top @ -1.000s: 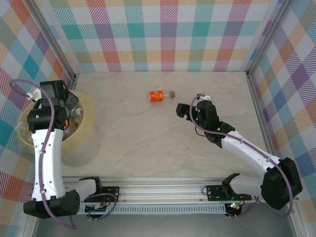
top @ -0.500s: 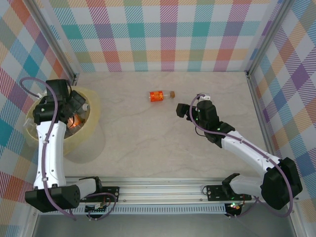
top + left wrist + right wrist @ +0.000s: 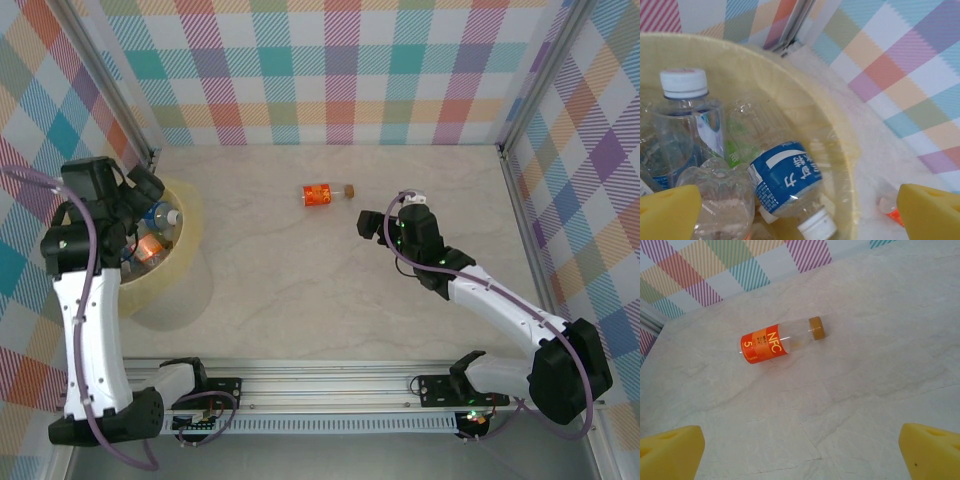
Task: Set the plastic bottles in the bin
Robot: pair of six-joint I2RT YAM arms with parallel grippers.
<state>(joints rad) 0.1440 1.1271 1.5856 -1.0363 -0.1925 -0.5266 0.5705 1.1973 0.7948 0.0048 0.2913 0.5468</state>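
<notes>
The bin (image 3: 185, 262), a round pale yellow tub, stands at the table's left edge with several plastic bottles (image 3: 158, 228) inside. In the left wrist view a blue-labelled bottle (image 3: 786, 178) lies against the bin wall (image 3: 840, 145), beside an upright one with a white cap (image 3: 686, 112). My left gripper (image 3: 148, 188) hangs open above the bin's back, its yellow pads (image 3: 669, 212) wide apart and empty. One orange-labelled bottle (image 3: 322, 193) lies on its side mid-table. My right gripper (image 3: 374, 224) is open just right of and nearer than that bottle (image 3: 765, 345), not touching it.
Checked walls close the table at the back and on both sides, with metal posts at the back corners (image 3: 150, 155). The arms' mounting rail (image 3: 330, 385) runs along the near edge. Bare marble tabletop (image 3: 300, 290) lies between the bin and the right arm.
My left arm has moved slightly up and back over the bin, still partly covering the bottles inside. The right arm and the orange bottle have not moved.
</notes>
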